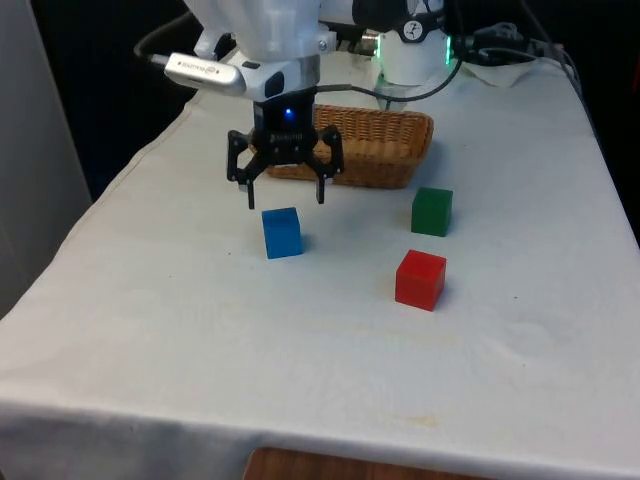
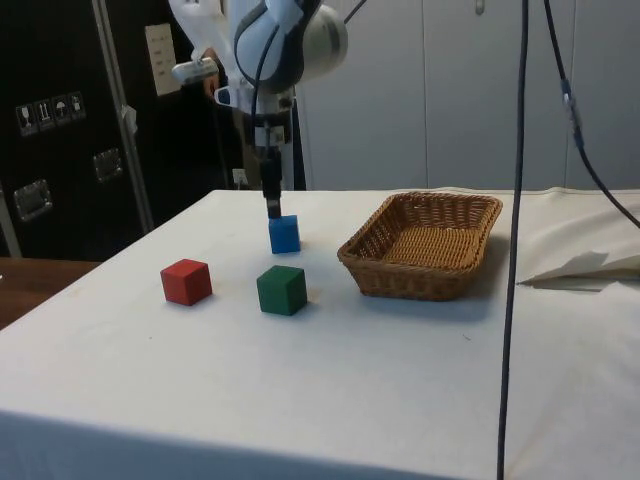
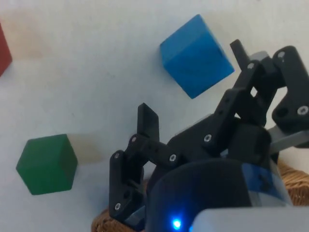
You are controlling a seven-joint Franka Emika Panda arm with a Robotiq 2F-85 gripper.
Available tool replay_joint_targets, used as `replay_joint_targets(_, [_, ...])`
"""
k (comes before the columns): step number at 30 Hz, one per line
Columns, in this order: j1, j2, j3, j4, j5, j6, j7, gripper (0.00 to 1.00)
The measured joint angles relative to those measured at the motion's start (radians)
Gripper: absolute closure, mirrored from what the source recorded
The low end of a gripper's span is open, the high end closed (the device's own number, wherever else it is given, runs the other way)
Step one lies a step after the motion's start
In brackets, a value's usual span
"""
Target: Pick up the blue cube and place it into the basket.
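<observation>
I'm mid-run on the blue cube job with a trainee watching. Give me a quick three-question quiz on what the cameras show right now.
1. True or false: the gripper already holds the blue cube.
2. Which cube lies nearest the basket in the front view? A) red cube B) green cube C) blue cube
3. Fill in: the basket holds ____ cubes.

Key
1. False: the fingers are open and hang above the cube, which rests on the table.
2. B.
3. No: all three cubes sit on the cloth.
</observation>
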Motion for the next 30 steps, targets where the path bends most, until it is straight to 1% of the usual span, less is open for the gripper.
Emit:
replay_joint_targets(1, [-0.002,0.008,-0.005,0.006,0.0,0.0,-0.003,0.0])
replay_joint_targets(8, [-0.011,0.028,-0.012,0.022,0.0,0.0,-0.005,0.0])
replay_joint_targets(12, [-0.016,0.037,-0.017,0.025,0.011,0.0,-0.012,0.0])
replay_joint_targets(15, [-0.021,0.045,-0.02,0.027,0.035,0.0,-0.031,0.0])
replay_joint_targets(17, [-0.024,0.056,-0.02,0.03,0.061,0.0,-0.051,0.0])
replay_joint_targets(19, [-0.024,0.056,-0.02,0.03,0.061,0.0,-0.051,0.0])
replay_joint_targets(23, [-0.025,0.075,-0.02,0.04,0.104,0.0,-0.075,0.0])
replay_joint_targets(24, [-0.025,0.075,-0.02,0.04,0.104,0.0,-0.075,0.0])
replay_joint_targets(25, [-0.025,0.082,-0.02,0.043,0.12,0.0,-0.084,0.0])
replay_joint_targets(30, [-0.025,0.097,-0.02,0.054,0.152,0.0,-0.102,0.0])
